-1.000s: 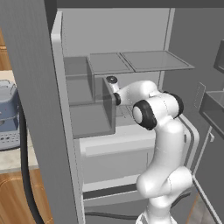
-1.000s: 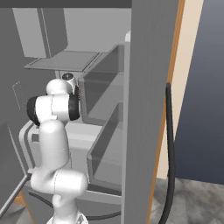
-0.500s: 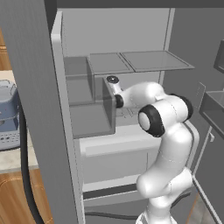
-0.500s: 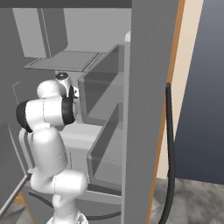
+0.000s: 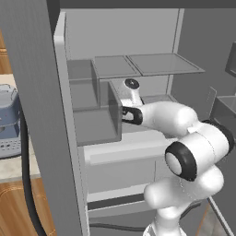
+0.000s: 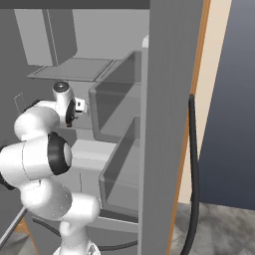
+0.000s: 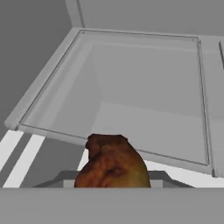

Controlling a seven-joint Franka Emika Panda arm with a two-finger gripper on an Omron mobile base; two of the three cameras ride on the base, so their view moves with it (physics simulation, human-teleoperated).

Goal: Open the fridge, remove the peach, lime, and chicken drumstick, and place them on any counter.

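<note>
Now you have the chicken drumstick (image 7: 113, 162) between the fingers of the pincer (image 7: 112, 186): the hand view shows the brown meaty end right in front of the camera, and the pincer is clamped on it, closed nearly as far as it goes. The fingertips show on either side of the meat, but you cannot see how deep the grip sits.

The fridge (image 5: 41, 115) stands open. In the left base view the arm reaches into it, and the wrist is at the height of the glass shelf (image 7: 144, 87), beside the clear door bin (image 5: 94, 122). The drumstick appears lifted a little above that shelf, which lies bare beyond it in the hand view.

My advice for this step: draw the hand straight back out of the fridge, along the line of the forearm, and keep the wrist level so the thin bone end does not swing. Keep the pincer firmly together, because the meat is rounded and I judge it can slip. Mind the door bin on the left and the open door (image 6: 169, 124) on the right; the passage between them looks narrow. When the hand is clear, turn toward the table (image 5: 11, 168) that shows at the lower left, under the blue-grey appliance (image 5: 9, 120), and lower the drumstick onto a free part before you let go.
</note>
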